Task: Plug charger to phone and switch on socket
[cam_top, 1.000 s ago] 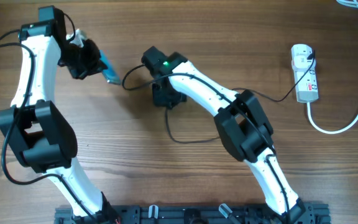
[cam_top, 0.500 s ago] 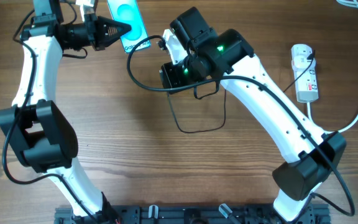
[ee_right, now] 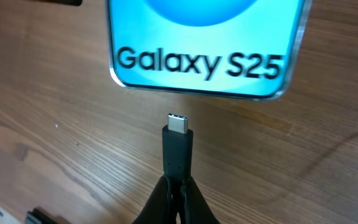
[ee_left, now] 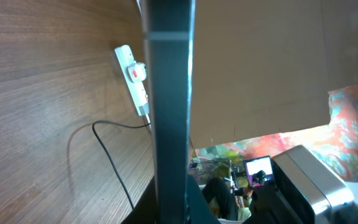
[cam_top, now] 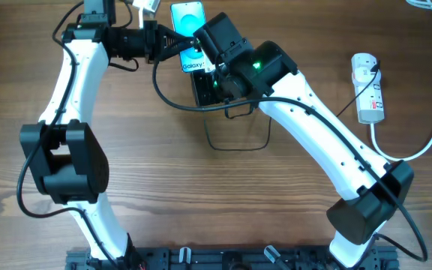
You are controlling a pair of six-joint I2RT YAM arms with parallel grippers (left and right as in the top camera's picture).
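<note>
The left fingers [cam_top: 160, 43] clamp the phone [cam_top: 188, 16] by its side edge. Just right of them, the right fingers [ee_right: 159, 202] pinch the charger [ee_right: 178, 149], whose tip points at the phone's bottom edge across a small open gap. The socket [cam_top: 368, 88] lies well to the right.

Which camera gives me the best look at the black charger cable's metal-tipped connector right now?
Right wrist: the black connector with its silver tip sits centred, pinched in the right gripper, just short of the cyan-screened phone. Overhead hides it under the right arm. Left wrist shows the phone's edge, the socket and cable on the table, not the connector.
</note>
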